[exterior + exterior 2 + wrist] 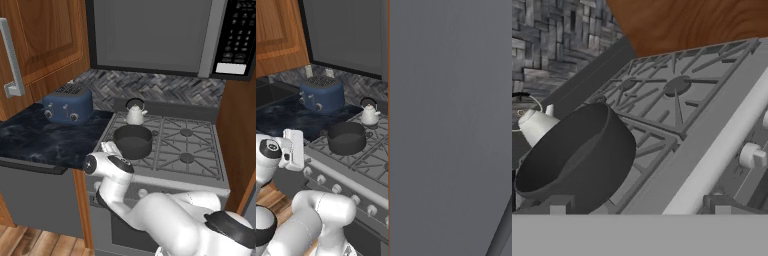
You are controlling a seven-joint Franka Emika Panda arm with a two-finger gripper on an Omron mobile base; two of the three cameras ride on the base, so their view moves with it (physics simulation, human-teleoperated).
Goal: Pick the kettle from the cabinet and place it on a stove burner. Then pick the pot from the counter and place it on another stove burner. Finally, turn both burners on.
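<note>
The white kettle (135,114) (369,115) (536,126) stands on the rear left stove burner. In front of it, the dark grey pot (133,141) (346,137) (579,160) sits on the front left burner of the grey range (187,150). My gripper (107,148) (296,144) (639,207) hangs low at the range's front left corner, just before the pot and a little above the knobs (752,155). It is open, its tips far apart and holding nothing. The wooden wall cabinet (40,40) with its silver handle (12,60) is at the upper left.
A blue toaster (67,104) (321,94) stands on the dark marbled counter (40,140) left of the range. A microwave (155,35) hangs above the stove. A large grey panel (451,125) blocks the right half of the right base view. The right burners (186,133) are bare.
</note>
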